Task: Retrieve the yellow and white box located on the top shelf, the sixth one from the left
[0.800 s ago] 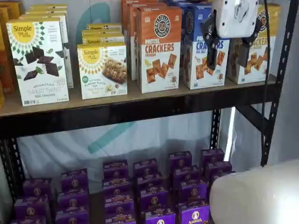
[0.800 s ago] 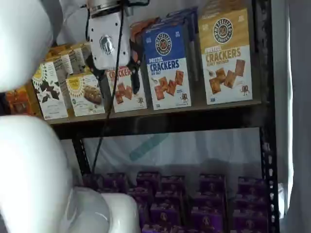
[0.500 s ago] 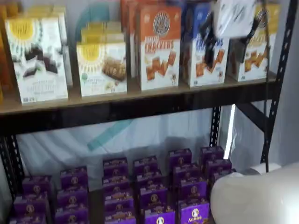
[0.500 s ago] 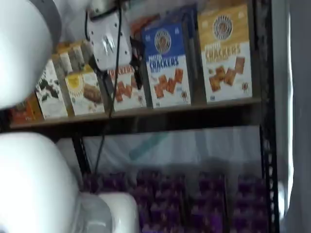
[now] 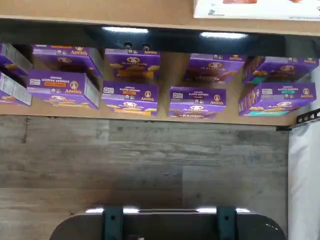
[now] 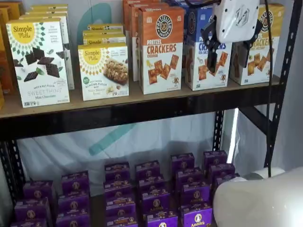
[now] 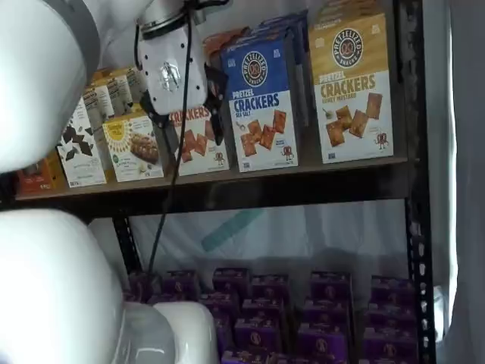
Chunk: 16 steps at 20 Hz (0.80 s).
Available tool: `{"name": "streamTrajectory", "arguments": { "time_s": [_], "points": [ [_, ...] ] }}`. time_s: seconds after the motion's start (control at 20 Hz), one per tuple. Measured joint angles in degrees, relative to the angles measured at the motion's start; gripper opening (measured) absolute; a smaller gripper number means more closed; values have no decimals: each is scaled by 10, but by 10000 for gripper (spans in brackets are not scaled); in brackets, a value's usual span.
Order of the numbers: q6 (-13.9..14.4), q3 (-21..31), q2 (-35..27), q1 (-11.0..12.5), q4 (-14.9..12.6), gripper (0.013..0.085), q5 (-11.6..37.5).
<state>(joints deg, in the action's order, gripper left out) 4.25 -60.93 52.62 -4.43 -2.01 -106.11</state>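
Nearest the camera in both shelf views, the white arm housing fills a lower corner. Beyond it, the tool hangs in front of the top shelf; its white body carries two black fingers that stand plainly apart, nothing between them, so it is released. In a shelf view the same tool sits before the orange carton, with a black cable running down beside it.

On the top shelf, front row, five cartons are clearly readable: two white Simple Mills boxes, one orange cracker carton, one blue cracker carton and the yellow and white box. More cartons stand behind each (rear rows too hidden to count).

The yellow and white box stands upright at the far right end of the top shelf, just beside the black perforated upright, with the blue carton as its neighbour. In a shelf view the tool partly covers it, one finger across its left edge; whether they touch cannot be told.

On the lower shelf stand purple Annie's boxes in several rows. The wrist view shows about ten of them, with grey wood-grain floor past the shelf edge.
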Motion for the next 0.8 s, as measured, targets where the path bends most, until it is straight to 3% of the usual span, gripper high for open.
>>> {"name": "streamTrajectory", "arguments": {
  "time_s": [0.5,0.8],
  "points": [
    [1,34,2,-6,-25,850,17],
    [-26,76,10,28,-9,850,52]
  ]
}}
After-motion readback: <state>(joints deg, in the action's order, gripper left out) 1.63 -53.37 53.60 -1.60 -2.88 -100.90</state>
